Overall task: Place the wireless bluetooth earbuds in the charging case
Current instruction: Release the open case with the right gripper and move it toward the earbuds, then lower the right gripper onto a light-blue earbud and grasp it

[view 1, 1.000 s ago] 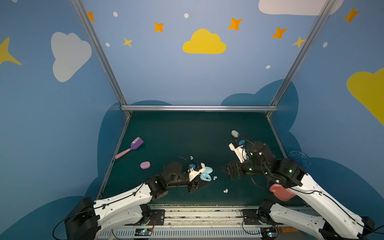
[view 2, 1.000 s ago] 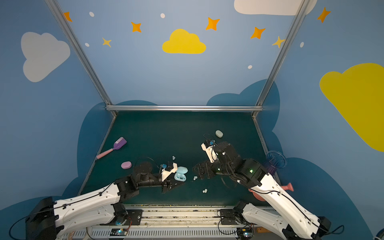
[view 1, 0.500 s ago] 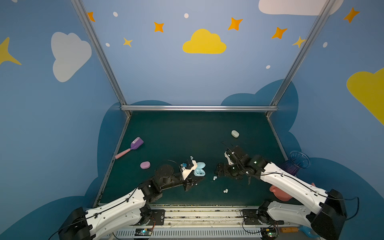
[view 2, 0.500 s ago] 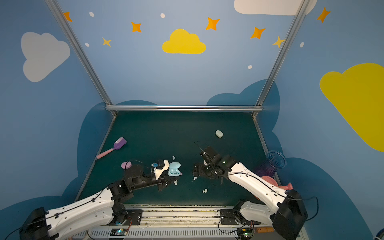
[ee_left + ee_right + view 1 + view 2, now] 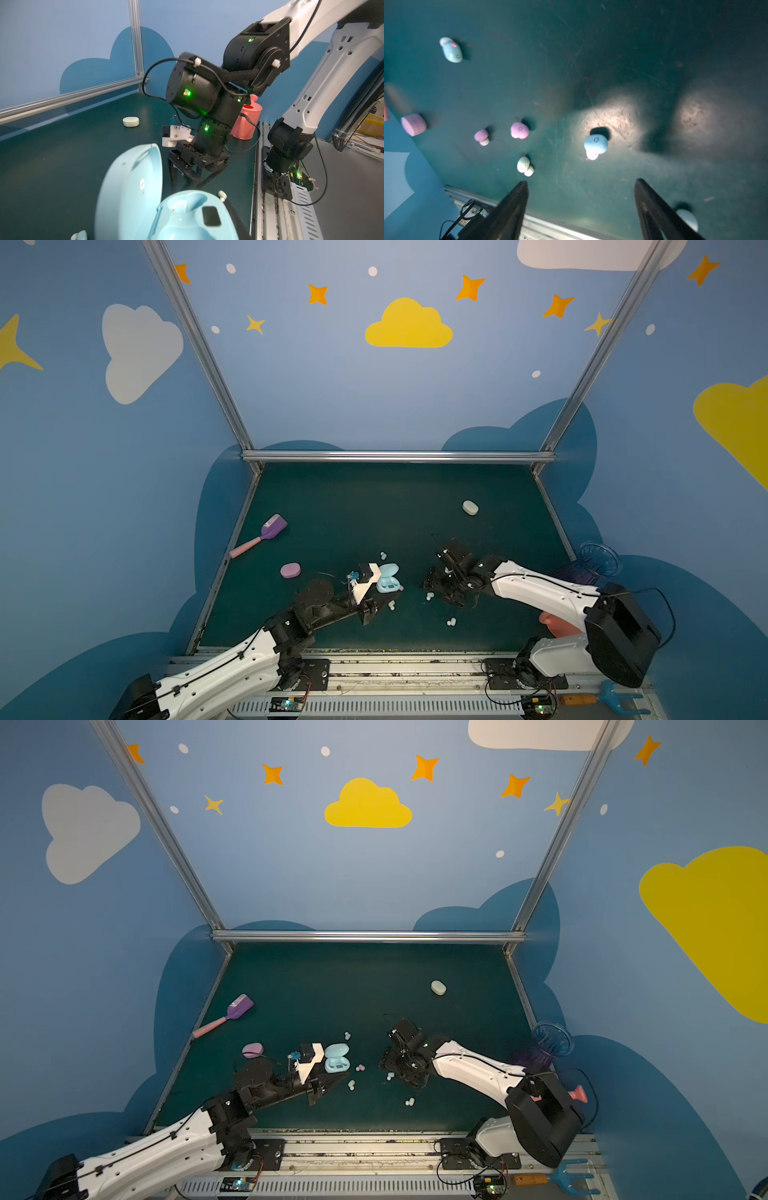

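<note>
The pale blue charging case point(image 5: 388, 578) point(image 5: 336, 1058) point(image 5: 187, 216) lies with its lid open and both sockets empty, and my left gripper point(image 5: 380, 593) point(image 5: 332, 1071) is shut on its base. Earbuds lie loose on the green mat. A pale blue earbud point(image 5: 596, 144) point(image 5: 429, 596) sits just ahead of my right gripper point(image 5: 581, 181) point(image 5: 440, 595) point(image 5: 187, 182), which hangs open, fingertips down, close over the mat. Another pale blue earbud point(image 5: 451, 51), two pink earbuds point(image 5: 520, 129) point(image 5: 481, 136) and a whitish-mint earbud point(image 5: 524, 165) lie further off. A white earbud point(image 5: 686, 218) is half hidden behind a finger.
A closed whitish case point(image 5: 470, 508) lies at the back right and a closed pink case point(image 5: 290, 570) at the left. A purple scoop point(image 5: 262, 537) lies by the left wall. A clear cup point(image 5: 600, 564) and a pink watering can point(image 5: 246, 120) stand on the mat near its right edge.
My right gripper has come down and to the left, low over the mat by the pale blue earbud. My left gripper has carried the open case slightly left.
</note>
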`<state>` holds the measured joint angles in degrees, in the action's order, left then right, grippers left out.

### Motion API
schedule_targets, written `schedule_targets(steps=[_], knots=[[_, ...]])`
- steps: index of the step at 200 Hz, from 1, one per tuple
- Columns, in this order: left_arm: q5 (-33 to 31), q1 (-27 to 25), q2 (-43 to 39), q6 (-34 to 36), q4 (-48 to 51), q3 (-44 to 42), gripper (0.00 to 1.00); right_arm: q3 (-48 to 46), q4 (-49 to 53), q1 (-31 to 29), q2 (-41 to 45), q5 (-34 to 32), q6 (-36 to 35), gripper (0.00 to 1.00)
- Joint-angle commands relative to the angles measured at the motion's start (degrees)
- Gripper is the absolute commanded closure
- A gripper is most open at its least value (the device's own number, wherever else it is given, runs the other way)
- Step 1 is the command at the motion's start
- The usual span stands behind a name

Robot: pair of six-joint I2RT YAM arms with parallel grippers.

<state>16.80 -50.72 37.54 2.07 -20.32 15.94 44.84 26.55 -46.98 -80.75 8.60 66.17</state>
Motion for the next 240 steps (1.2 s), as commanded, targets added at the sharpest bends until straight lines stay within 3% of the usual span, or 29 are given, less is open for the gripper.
schedule_targets(steps=[1, 141, 240], knots=[[-1.4, 0.2, -0.1, -0.5, -0.3, 0.0, 0.96, 2.1, -1.5, -1.0, -2.7, -0.6, 2.7, 0.30], [-2.7, 0.6, 0.5, -0.6, -1.3, -0.4, 0.97, 8.8, 1.8, -2.0, -13.1, -3.4, 1.0, 0.39], [-3.0, 0.9, -0.4, -0.6, -0.9, -0.5, 0.97, 14.5, 12.5, -2.0, -18.0, -5.8, -2.0, 0.50]])
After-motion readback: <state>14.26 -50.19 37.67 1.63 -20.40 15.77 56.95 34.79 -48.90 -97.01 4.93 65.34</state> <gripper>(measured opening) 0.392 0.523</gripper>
